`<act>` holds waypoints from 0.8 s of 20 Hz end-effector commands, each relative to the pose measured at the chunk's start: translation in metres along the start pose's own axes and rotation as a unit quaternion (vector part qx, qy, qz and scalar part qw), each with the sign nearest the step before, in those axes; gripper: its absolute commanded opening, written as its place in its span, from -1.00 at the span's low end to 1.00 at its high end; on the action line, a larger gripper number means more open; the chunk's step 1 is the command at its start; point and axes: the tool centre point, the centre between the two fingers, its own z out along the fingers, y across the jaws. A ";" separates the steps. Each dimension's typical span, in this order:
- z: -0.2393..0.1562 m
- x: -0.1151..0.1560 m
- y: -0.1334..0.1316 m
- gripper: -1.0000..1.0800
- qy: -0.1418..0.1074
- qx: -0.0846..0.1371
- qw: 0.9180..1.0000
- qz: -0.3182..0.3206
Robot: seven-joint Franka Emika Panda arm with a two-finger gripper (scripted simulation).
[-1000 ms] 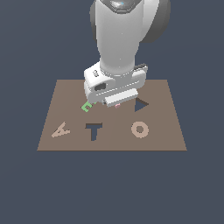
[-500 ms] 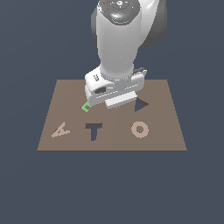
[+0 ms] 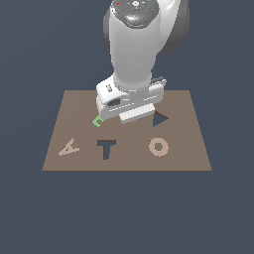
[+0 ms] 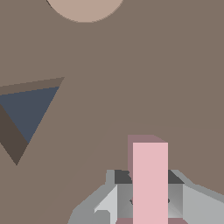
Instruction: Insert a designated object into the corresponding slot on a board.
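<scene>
The gripper [image 4: 148, 199] was clamped on the pink T block [image 4: 150, 179] above the brown board [image 3: 183, 149] (near the triangular cutout [image 3: 159, 119]). The T-shaped slot [image 3: 106, 147] lay open between the tan A [image 3: 69, 148] and the ring [image 3: 158, 147].

In the exterior view the pincer and the pink T are hidden behind the arm's wrist housing [image 3: 130, 101], and the green E [image 3: 97, 120] is partly covered by it. In the wrist view only the stem of the pink T [image 4: 150, 181] is seen, cut off at the picture's edge. The tan disc [image 4: 85, 8] and triangular cutout [image 4: 26, 114] are likewise cropped. The slot is outside that view.
</scene>
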 end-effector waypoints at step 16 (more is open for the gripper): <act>-0.005 0.042 0.045 -1.00 0.000 0.000 0.998 0.068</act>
